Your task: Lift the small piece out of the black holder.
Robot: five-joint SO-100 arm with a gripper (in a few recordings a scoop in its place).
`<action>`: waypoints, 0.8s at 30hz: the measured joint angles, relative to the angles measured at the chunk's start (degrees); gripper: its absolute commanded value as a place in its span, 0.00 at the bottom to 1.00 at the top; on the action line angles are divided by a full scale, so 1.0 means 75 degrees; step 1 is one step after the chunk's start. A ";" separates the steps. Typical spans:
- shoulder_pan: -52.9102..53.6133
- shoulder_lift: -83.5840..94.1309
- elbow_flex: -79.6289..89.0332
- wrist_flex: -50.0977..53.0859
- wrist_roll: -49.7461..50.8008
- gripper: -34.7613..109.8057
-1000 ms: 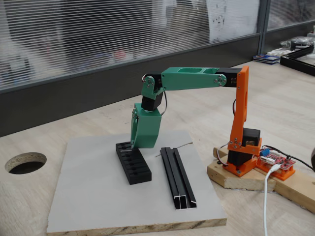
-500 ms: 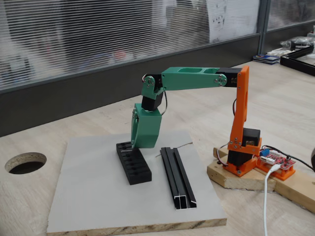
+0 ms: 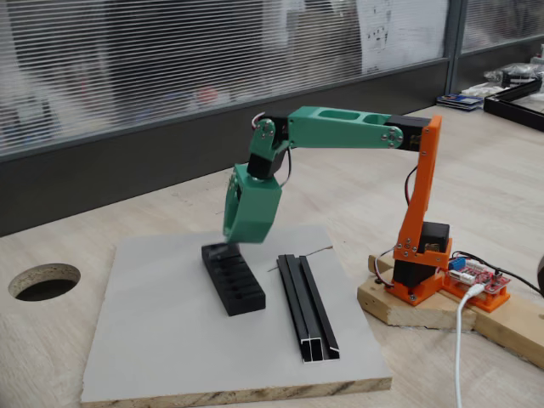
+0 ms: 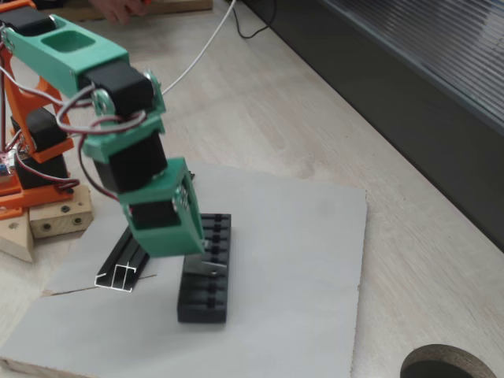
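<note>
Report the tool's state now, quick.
Tool: shut on the small piece, raised just above the black holder.

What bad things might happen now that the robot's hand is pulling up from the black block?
1. The small piece looks thinly pinched at the tip of the hand, so it might slip and drop.
2. It hangs just above the black holder, so it could fall back into a slot or snag on the edge.
3. If dropped sideways, the piece might land near the black rail, where it's harder to grab.
</note>
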 measured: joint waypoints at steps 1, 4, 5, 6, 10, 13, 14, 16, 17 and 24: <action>0.0023 0.0059 0.0000 0.0000 0.0000 0.28; 0.0047 0.0117 0.0000 0.0000 0.0000 0.28; 0.0035 0.0117 0.0000 0.0000 0.0000 0.28; 0.0023 0.0117 0.0000 0.0000 0.0000 0.28; 0.0047 0.0117 0.0000 0.0000 0.0000 0.28; 0.0047 0.0117 0.0000 0.0000 0.0000 0.28; 0.0047 0.0117 0.0000 0.0000 0.0000 0.28; 0.0047 0.0117 0.0000 0.0000 0.0000 0.28; 0.0047 0.0117 0.0000 0.0000 0.0000 0.28; 0.0023 0.0293 0.0000 0.0000 0.0000 0.28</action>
